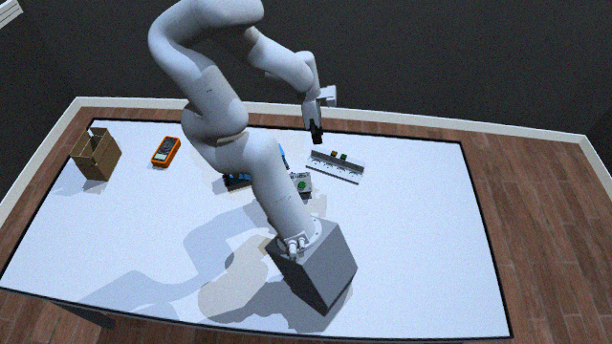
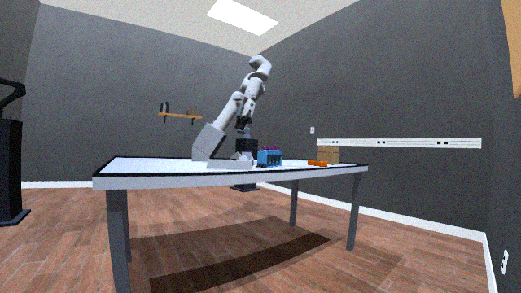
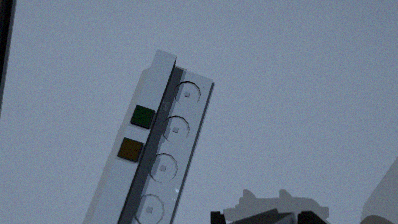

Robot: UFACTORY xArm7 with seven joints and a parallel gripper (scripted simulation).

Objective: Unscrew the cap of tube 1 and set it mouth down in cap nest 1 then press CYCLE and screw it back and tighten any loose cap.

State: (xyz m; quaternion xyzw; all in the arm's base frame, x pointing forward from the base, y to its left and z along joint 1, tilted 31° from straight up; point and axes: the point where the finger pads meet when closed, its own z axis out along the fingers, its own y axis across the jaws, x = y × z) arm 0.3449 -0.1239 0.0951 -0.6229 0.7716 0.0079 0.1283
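Hand (image 1: 316,139) part-closed on nothing, hanging above cap tray (image 1: 335,166) at centre of top view.
Seen from wrist: tray slanting from lower left up to centre, four round nests vacant, nearest the frame's top (image 3: 187,92); green lamp (image 3: 143,116) and amber lamp (image 3: 130,149) both dark on its left flank. Blue decapping station (image 2: 269,158), purple caps on all tubes, right of centre in exterior view, largely behind arm in top view. Key housing with green READY key (image 1: 301,185) just below tray. Cardboard box (image 1: 96,153) and orange meter (image 1: 165,151) far left on table (image 1: 406,268).
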